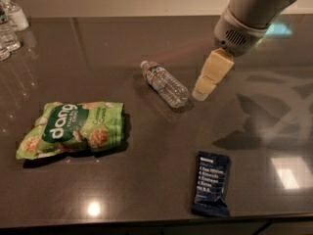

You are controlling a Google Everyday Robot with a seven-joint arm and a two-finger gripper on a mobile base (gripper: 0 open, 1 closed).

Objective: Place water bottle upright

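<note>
Cream-coloured and slanting down from a pale grey arm housing (244,23) that enters over the far right corner, the gripper (201,93) sits toward the middle of the counter (146,190), its tip just beside the base of the water bottle (165,83). The two do not touch, but whether the gripper is spread or pressed together cannot be told, since it shows as one solid shape from this side. It holds nothing that can be seen. The water bottle lies on its side near the counter's centre, slightly toward the far edge. Its white cap points to the far left corner and its base to the near right, with the narrow label wrapped just below the neck. A green snack bag (71,129) lies flat toward the left edge, well apart from the bottle. A dark blue bar wrapper (211,182) rests close to the near edge, right of centre. In the far left corner stand a pump dispenser bottle (13,11) and, beside it, another clear bottle (7,32), both upright.
</note>
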